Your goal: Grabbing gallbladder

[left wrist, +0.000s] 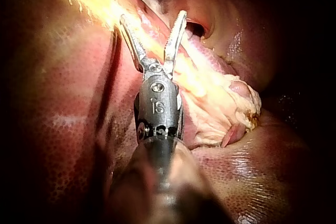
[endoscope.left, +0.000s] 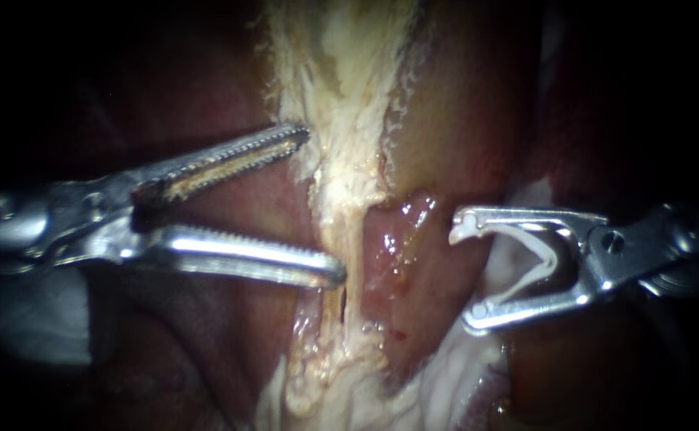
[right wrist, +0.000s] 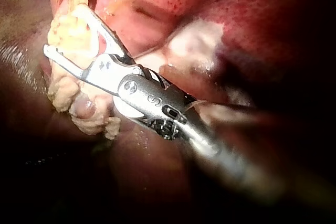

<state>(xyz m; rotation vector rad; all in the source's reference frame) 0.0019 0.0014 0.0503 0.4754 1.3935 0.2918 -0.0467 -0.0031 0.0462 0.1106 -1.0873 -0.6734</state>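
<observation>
My left instrument (endoscope.left: 323, 203) has its toothed jaws spread wide and empty, tips against the pale fatty strip (endoscope.left: 349, 160) over the liver (endoscope.left: 230, 335). The pale yellowish gallbladder is the upper part of the strip. My right instrument (endoscope.left: 461, 278) holds a white clip (endoscope.left: 545, 259) in wide jaws beside it.

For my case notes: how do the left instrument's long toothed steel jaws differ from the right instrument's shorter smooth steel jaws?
The left instrument has long, straight, toothed jaws; the right instrument has shorter, smooth ones. The left's hold nothing; the right's carry a white V-shaped clip. Both pairs stand spread, flanking the pale tissue strip.
</observation>
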